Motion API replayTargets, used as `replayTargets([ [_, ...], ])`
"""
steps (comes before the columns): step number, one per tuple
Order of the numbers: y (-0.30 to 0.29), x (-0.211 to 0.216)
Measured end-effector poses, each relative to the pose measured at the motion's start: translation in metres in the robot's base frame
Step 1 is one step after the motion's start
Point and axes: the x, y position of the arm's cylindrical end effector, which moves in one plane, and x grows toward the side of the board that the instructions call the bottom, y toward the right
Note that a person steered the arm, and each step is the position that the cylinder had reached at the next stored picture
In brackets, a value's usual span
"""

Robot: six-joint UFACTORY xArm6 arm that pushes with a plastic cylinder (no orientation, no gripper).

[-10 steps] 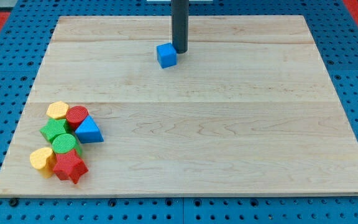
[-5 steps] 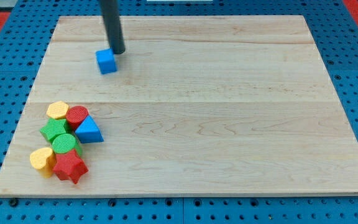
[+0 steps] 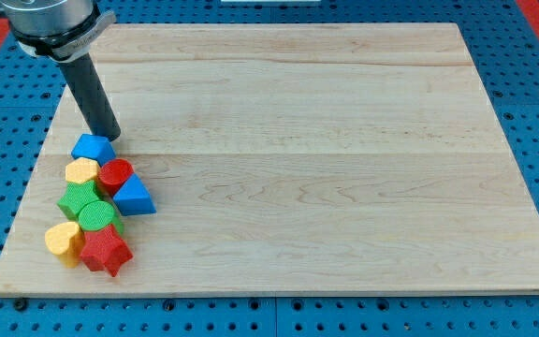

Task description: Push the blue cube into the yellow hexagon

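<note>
blue cube (image 3: 93, 147) looks light, rigid, slides easily; my tip (image 3: 110, 137) bare, holding nothing, touching its upper-right side; cube against yellow hexagon (image 3: 81, 171)

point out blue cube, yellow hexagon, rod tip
blue cube (image 3: 93, 147), camera view, top face
yellow hexagon (image 3: 81, 170), camera view, top face
my tip (image 3: 109, 136), camera view, rod's very end, at the cube's upper right edge

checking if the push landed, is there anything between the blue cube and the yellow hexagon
Nothing: in the camera view the blue cube sits against the yellow hexagon, no board showing between them. My tip is at the cube's upper right edge.
</note>
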Motion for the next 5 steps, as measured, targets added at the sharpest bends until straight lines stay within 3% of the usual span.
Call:
replayTargets([
  [5,-0.010,-0.006],
])
